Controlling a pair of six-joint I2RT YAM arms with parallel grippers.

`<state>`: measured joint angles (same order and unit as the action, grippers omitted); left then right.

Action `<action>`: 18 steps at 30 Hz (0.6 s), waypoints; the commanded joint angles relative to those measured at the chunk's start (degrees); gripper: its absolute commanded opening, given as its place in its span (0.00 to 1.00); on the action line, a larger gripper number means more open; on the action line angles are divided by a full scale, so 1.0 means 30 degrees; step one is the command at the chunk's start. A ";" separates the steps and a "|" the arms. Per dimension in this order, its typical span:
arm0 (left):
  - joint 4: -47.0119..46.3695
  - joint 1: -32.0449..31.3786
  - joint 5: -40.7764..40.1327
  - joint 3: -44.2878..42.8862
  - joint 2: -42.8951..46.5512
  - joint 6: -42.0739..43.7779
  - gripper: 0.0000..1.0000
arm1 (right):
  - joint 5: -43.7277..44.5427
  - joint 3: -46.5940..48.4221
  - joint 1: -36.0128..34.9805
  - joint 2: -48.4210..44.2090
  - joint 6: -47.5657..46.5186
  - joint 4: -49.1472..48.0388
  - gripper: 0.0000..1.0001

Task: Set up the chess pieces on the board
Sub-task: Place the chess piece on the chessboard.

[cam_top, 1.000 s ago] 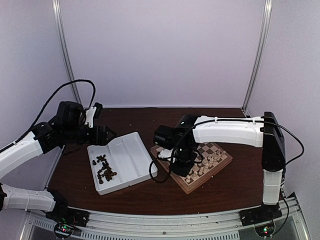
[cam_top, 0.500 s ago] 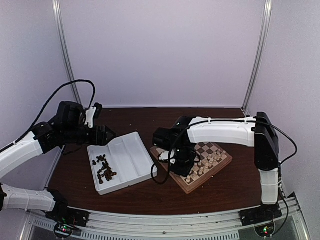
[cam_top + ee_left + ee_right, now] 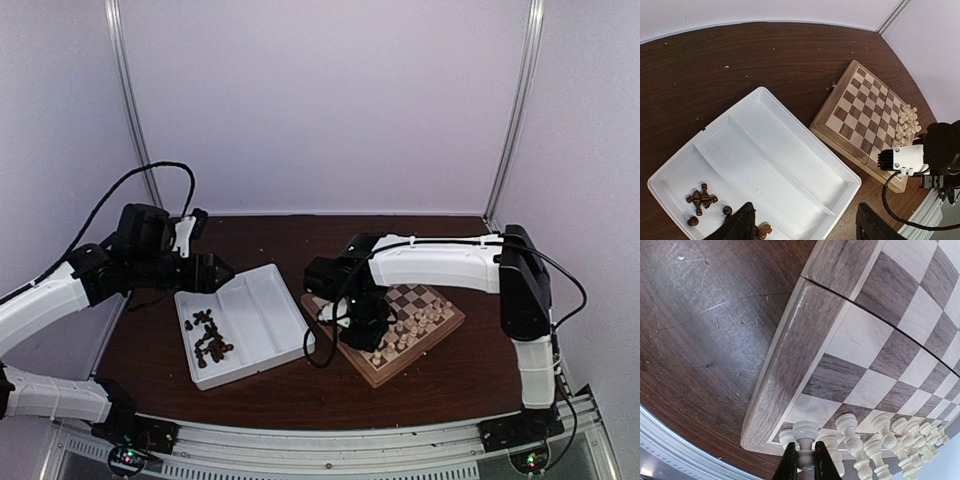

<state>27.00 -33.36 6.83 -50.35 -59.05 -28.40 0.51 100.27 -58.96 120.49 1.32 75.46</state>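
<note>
Top view: dark wooden bench (image 3: pixel 300 240), pale walls (image 3: pixel 320 100), my left pincer (image 3: pixel 218 270) released by the white tray (image 3: pixel 262 300). Left wrist: brown chess pieces (image 3: pixel 701 196) in one compartment. Right wrist alone shows my right pincer (image 3: pixel 805 460) clenched on a cream pawn (image 3: pixel 805 431) — at the board (image 3: pixel 790 375) corner.

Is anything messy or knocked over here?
Yes. The dark brown chess pieces lie in a jumbled heap, some seemingly tipped over, in one compartment of the white tray, not on the chessboard. The cream-white pieces stand upright in tidy rows.
</note>
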 commanded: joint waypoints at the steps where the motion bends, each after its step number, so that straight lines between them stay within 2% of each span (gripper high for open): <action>1: -0.0824 0.0135 0.0634 0.0103 -0.0202 -0.0076 0.69 | 0.0592 0.0504 0.0112 0.0385 -0.0198 0.0365 0.00; 11: -0.0793 0.0135 0.0690 0.0091 -0.0269 0.0003 0.69 | 0.0657 0.0419 0.0171 0.0600 -0.0734 0.0296 0.00; 18: -0.0602 0.0135 0.0596 0.0093 -0.0302 0.0089 0.69 | 0.0536 0.0416 0.0182 0.0649 -0.0825 0.0217 0.04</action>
<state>27.00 -33.36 8.16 -50.35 -59.79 -28.40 1.32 100.27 -58.72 121.69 -0.32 75.66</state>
